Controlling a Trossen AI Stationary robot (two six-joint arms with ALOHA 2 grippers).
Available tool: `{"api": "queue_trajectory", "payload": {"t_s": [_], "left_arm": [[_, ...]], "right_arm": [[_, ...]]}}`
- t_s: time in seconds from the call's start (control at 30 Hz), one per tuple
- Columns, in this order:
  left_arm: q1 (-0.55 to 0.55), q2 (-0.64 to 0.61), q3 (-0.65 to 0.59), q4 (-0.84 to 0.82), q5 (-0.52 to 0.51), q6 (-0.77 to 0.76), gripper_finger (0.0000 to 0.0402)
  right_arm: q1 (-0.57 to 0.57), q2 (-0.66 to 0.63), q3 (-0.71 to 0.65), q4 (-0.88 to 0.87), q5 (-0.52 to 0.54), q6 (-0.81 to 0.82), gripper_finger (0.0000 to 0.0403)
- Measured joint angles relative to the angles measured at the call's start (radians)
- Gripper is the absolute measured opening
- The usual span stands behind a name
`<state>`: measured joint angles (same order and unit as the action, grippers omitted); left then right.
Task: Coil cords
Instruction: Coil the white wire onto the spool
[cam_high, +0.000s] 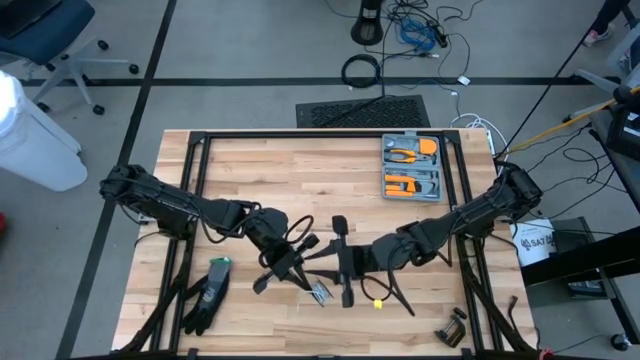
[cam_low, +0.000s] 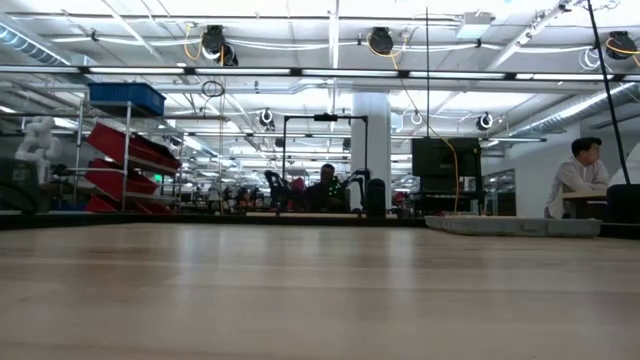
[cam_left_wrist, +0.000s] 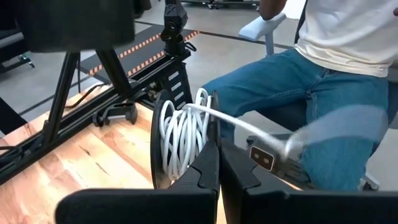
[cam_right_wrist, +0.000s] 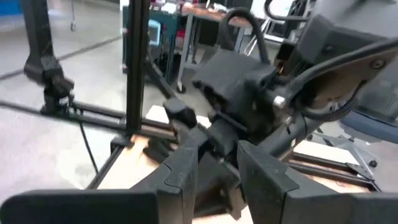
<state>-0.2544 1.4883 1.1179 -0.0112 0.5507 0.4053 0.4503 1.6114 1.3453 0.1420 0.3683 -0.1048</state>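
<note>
High view: straight down over the whole worktop (cam_high: 300, 170). Low view: at worktop height, level, facing the room. Wrist views: close behind their fingers; right wrist view faces the left arm (cam_right_wrist: 323, 50).

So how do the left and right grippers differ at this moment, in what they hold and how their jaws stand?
The left gripper is shut on the coiled white cord, its fingers pressed together; the right gripper stands open with a clear gap and holds nothing. The left gripper's view looks out at a seated person's jeans; the right gripper's view faces the left arm. Both meet near the table's front middle.
</note>
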Motion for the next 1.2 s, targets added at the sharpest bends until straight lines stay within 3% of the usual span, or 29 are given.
{"api": "queue_trajectory", "payload": {"t_s": [0.3, 0.5, 0.6, 0.73, 0.9, 1.0, 1.2], "left_arm": [[-0.008, -0.001, 0.0, -0.002, 0.004, 0.0, 0.0], [-0.007, -0.001, 0.0, 0.004, 0.004, 0.0, 0.0], [-0.007, -0.001, 0.0, 0.004, -0.012, 0.0, 0.0], [0.001, -0.001, 0.0, 0.003, -0.032, 0.001, 0.0], [0.015, -0.002, 0.0, 0.02, -0.082, 0.0, 0.0], [0.016, -0.002, 0.0, 0.04, -0.219, -0.006, 0.0], [0.015, -0.002, 0.0, 0.05, -0.276, -0.019, 0.0]], "right_arm": [[0.1, -0.105, 0.0, -0.213, 0.023, -0.012, 0.0103], [0.178, -0.076, 0.0, -0.247, 0.04, -0.002, 0.0103], [0.177, -0.058, -0.002, -0.23, 0.079, 0.028, 0.0103], [0.135, -0.061, 0.003, -0.228, 0.029, 0.112, 0.0103], [0.13, -0.06, 0.002, -0.241, 0.031, 0.085, 0.0103], [0.166, -0.06, 0.002, -0.256, 0.114, 0.105, 0.0103], [0.266, -0.045, 0.001, -0.354, 0.344, 0.219, 0.0103]]}}
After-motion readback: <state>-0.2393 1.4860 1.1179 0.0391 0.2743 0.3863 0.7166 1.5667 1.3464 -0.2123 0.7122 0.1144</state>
